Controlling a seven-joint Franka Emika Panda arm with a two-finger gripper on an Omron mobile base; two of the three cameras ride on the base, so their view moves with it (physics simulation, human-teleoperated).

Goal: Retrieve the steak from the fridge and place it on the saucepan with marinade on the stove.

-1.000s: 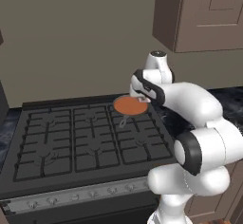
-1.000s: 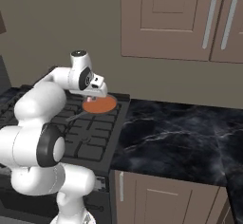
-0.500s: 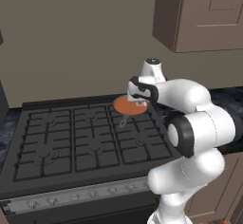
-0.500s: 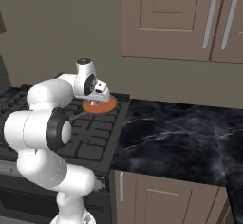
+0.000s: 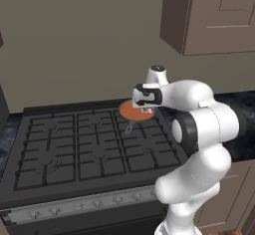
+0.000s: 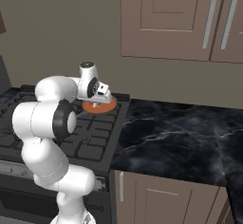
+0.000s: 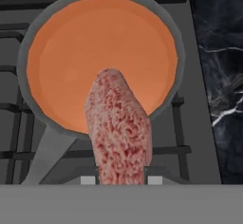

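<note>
While my pincer (image 5: 143, 110) pinches the steak (image 7: 121, 130) by its near end, it hangs over the saucepan (image 7: 176, 42) at the stove's (image 5: 74, 154) 1 o'clock | limp, slick, light | hold edge firmly.

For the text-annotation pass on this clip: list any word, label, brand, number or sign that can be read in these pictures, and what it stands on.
None: no readable text anywhere.
The stove has knobs on its silver front strip, but any markings are too small to make out.
The saucepan, the steak in the gripper, the cabinets and the dark marble counter bear no lettering.
</note>
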